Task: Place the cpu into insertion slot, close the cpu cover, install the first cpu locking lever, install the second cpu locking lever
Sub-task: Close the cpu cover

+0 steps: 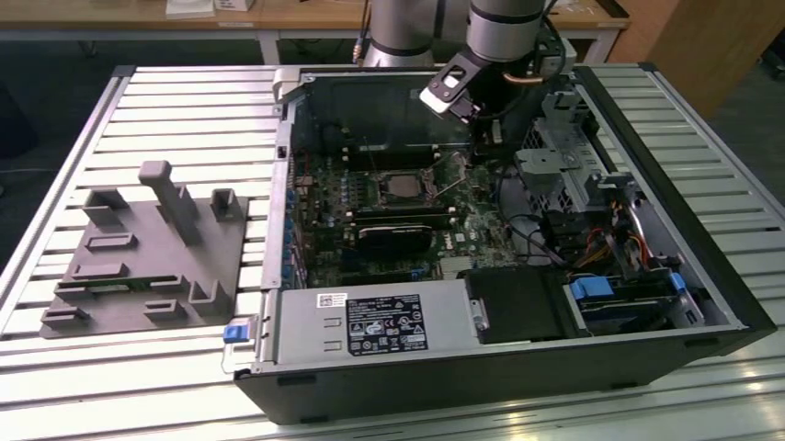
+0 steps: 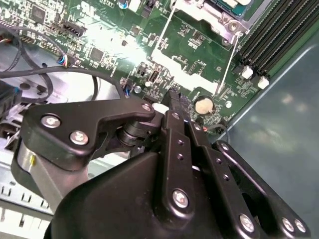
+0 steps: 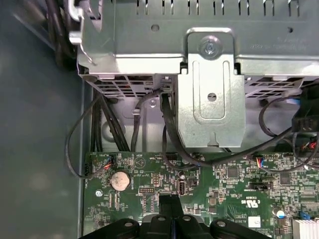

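The insertion slot sits mid-motherboard in the open computer case, and the cpu shows as a dull square in its centre. In the second wrist view the silvery cpu cover lies on the socket at the picture's edge. Two thin metal locking levers angle away from the socket, unlatched. My gripper hangs over the board toward the exterior view's right of the socket. Its black fingertips are pressed together with nothing between them, close above the green board.
A coin battery and small connectors lie near the fingertips. A metal drive cage with black cables stands just beyond. Memory slots flank the socket. A black card, a power supply and a grey fixture are nearby.
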Action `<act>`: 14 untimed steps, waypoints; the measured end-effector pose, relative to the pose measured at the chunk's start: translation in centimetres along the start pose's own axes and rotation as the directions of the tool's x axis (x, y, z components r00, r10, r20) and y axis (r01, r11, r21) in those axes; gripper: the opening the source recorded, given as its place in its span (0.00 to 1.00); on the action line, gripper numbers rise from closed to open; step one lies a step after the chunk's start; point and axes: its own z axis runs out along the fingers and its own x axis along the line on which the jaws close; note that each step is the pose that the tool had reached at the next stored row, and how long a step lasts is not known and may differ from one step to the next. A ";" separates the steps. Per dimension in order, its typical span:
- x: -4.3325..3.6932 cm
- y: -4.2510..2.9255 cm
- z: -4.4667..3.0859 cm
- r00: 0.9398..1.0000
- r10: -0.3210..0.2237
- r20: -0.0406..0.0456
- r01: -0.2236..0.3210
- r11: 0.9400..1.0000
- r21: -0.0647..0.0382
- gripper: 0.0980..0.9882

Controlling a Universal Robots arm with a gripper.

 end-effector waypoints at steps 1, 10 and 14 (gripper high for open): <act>0.00 0.01 0.18 1.000 0.000 0.000 0.000 1.000 0.002 0.01; -0.01 0.05 1.08 1.000 0.000 0.001 0.000 1.000 0.015 0.01; 0.00 0.06 1.08 1.000 0.000 0.001 0.000 1.000 0.017 0.01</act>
